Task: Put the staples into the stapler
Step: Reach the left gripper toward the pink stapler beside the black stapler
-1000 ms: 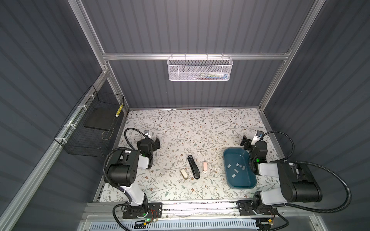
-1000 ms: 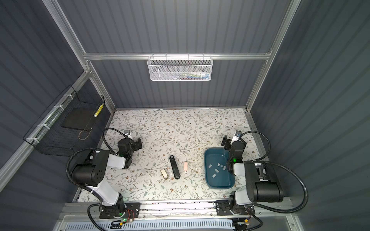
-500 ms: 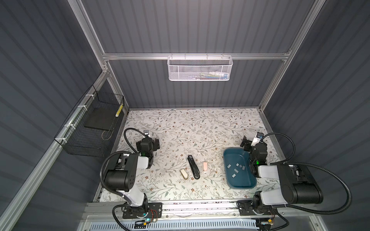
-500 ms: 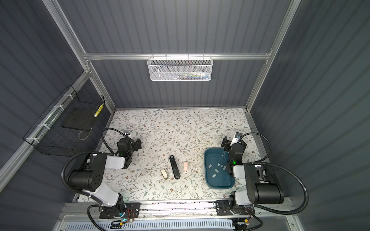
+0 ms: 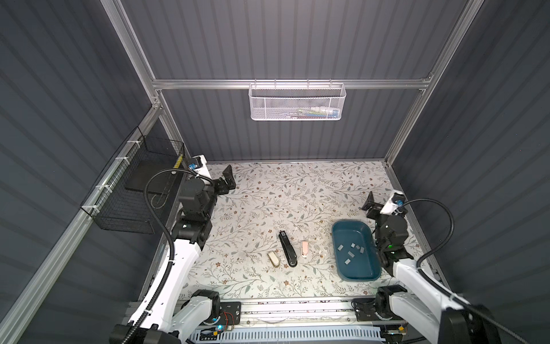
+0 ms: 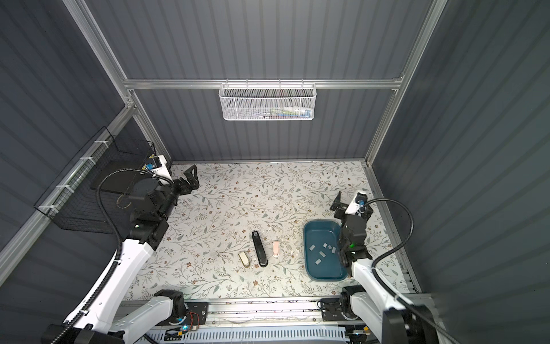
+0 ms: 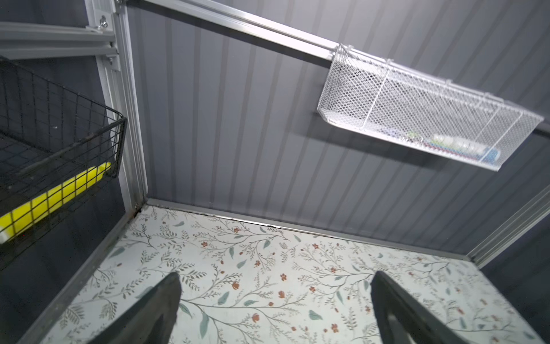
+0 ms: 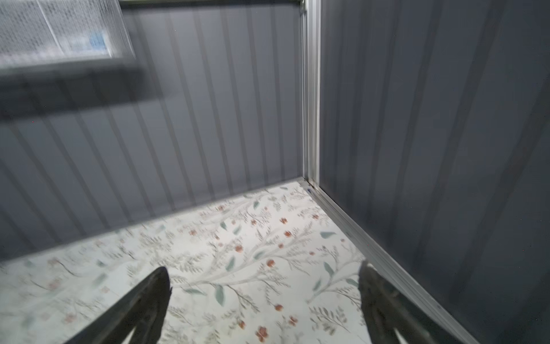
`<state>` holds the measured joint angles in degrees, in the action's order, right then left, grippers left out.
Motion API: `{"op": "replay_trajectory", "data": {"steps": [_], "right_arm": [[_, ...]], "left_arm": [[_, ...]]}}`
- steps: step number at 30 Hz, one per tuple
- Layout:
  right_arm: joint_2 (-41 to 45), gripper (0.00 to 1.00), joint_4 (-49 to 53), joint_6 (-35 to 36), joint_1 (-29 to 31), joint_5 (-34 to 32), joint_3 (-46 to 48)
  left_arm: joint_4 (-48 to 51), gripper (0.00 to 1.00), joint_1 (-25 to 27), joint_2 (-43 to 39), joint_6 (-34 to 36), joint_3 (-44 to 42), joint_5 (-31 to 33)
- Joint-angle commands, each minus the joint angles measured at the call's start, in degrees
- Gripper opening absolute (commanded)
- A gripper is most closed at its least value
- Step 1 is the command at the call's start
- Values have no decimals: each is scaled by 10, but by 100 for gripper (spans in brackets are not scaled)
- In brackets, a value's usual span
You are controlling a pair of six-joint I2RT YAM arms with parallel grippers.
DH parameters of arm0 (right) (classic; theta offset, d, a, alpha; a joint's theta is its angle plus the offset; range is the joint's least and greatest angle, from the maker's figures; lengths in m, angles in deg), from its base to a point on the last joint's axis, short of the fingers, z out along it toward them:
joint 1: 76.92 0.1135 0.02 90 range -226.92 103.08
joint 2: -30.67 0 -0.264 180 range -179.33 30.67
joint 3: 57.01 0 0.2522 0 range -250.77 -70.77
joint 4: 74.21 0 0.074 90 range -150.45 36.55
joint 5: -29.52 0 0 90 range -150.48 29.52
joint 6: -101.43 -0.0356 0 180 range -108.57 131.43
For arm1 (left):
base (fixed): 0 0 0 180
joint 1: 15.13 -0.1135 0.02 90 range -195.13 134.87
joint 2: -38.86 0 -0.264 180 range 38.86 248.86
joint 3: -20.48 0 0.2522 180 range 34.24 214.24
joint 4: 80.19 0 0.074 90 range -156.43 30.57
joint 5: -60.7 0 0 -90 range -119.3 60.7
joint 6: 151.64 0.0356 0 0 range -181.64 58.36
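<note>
A black stapler point(image 5: 287, 249) point(image 6: 259, 249) lies closed on the floral table, near the front middle. A small beige stapler point(image 5: 273, 258) lies to its left and a small pink one point(image 5: 304, 248) to its right. Several staples point(image 5: 351, 253) point(image 6: 322, 254), small grey strips, lie loose in the teal tray point(image 5: 357, 269) point(image 6: 323, 271) at the right. My left gripper point(image 5: 228, 180) point(image 6: 193, 178) point(image 7: 275, 277) hangs open and empty near the back left corner. My right gripper point(image 5: 375, 205) point(image 6: 342, 205) point(image 8: 263, 269) hangs open and empty just behind the tray.
A white mesh basket point(image 5: 297, 102) hangs on the back wall. A black wire basket point(image 5: 134, 190) holding a yellow item point(image 7: 56, 193) hangs on the left wall beside my left arm. The right wall's rail point(image 8: 387, 256) runs close to my right gripper.
Both arms have risen from their folded pose. My left gripper has moved toward the back left corner; the right has lifted slightly behind the tray. The staplers and staples have not moved.
</note>
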<state>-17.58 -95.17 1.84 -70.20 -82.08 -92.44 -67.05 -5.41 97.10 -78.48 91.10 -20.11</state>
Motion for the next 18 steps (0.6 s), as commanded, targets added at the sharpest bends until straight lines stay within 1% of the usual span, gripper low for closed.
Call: {"op": "replay_trajectory", "data": {"steps": [1,2,3,4,5,6,7,8,9,11,13,14,16,17,18], "right_arm": [[83,99,331,-140,-6,112,-104],[91,99,368,-140,-6,135,-123],[106,99,417,-181,-7,130,-140],[123,99,441,-216,-9,132,-141],[142,99,437,-220,-16,174,-134],[163,99,404,-199,-22,248,-116],[183,99,388,-188,-21,302,-103],[198,99,387,-193,-21,313,-95],[214,99,397,-211,-21,296,-84],[242,99,414,-230,-22,261,-63],[260,99,399,-215,-22,266,-40],[262,99,397,-210,-22,266,-32],[250,99,414,-209,-21,256,-34],[242,99,428,-209,-21,256,-41],[232,99,439,-207,-21,264,-49]], "left_arm": [[177,100,-5,31,-101,55,84],[187,100,-9,38,-77,73,59],[180,100,-9,45,-55,87,12],[172,100,-9,52,-49,101,-27],[166,99,-9,55,-48,114,-50],[158,99,-9,62,-47,129,-78],[147,100,-8,68,-37,144,-105],[139,100,-4,74,-29,157,-121],[128,100,4,84,-9,172,-137],[110,100,27,104,66,202,-216],[99,100,56,117,147,218,-290],[87,100,72,122,186,219,-316],[89,100,92,148,247,236,-346],[105,100,95,162,272,263,-360],[135,99,95,179,314,277,-386]]}}
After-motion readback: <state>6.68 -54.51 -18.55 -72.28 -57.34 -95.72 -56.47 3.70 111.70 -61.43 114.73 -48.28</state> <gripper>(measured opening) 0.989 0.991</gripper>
